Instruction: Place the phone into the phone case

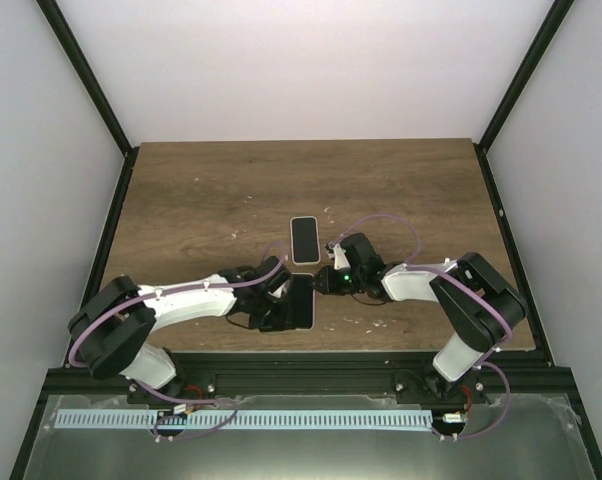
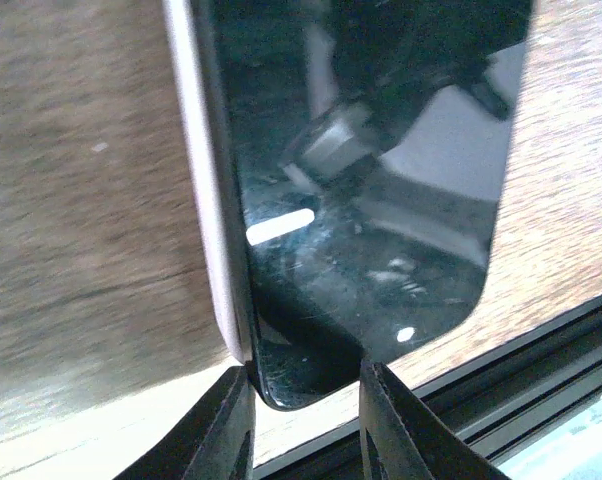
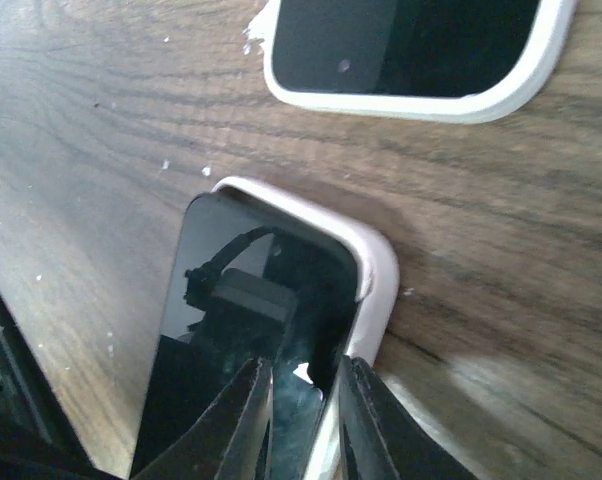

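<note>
**Current state.** The phone (image 2: 381,200) lies partly seated in the phone case (image 3: 379,275), directly ahead of both sets of fingertips on the table (image 1: 201,200). The left gripper (image 2: 303,372) is opening at the phone's near corner, with one finger against the cream case wall and the other against the black edge. The right gripper (image 3: 303,365) straddles the case rim, one finger over the glass and one outside the wall. The gap is narrow, but it cannot be told whether the fingers are actually pinching.

**Procedure (judgement).**
1. Hold the case wall steady with the right fingers so the case does not slide away from them.
2. Press the phone down and toward the seated far corner. Do not pull it back toward the left wrist.
3. Seat one long edge first, then roll the opposite edge under the lip.
4. Keep force low, since the glossy glass may slip between the pads.

**Nearby.** A second cream-rimmed slab (image 3: 411,50) lies just beyond the right fingertips. Avoid contact with it.

**Markings.** No brand, label or writing can be read on any item.
</note>
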`<state>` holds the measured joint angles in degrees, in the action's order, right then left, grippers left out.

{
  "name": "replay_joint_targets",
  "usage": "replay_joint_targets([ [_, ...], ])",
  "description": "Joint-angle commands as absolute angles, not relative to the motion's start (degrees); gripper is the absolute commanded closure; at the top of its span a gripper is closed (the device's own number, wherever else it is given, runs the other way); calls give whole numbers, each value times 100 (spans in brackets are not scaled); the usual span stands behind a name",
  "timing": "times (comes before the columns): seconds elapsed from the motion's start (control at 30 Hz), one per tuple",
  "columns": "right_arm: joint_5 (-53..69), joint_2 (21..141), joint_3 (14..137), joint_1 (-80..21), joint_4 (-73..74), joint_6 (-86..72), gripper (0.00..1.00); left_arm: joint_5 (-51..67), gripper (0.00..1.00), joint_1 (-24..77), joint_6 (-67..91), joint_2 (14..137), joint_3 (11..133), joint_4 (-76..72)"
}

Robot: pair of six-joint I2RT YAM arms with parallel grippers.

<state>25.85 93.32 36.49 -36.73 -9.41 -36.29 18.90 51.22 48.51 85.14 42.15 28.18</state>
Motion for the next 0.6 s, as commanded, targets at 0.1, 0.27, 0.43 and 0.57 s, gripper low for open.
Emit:
replay_joint_targets([
  [0.1,2992,9392,3625,-3753,-993,-3742,81,2027,68,5159,4939,8694,4544,1927],
  [0.27,2635,9247,3810,-3750,-482,-3687,83,1672,60,5161,4903,8361,4551,2285],
  [0.43,2476,8931,3759,-3753,-232,-3836,82,1626,56,4850,4703,8001,4418,2439],
  [0.57,2630,8827,3627,-3753,-319,-4046,79,1661,56,4452,4421,7929,4288,2335],
])
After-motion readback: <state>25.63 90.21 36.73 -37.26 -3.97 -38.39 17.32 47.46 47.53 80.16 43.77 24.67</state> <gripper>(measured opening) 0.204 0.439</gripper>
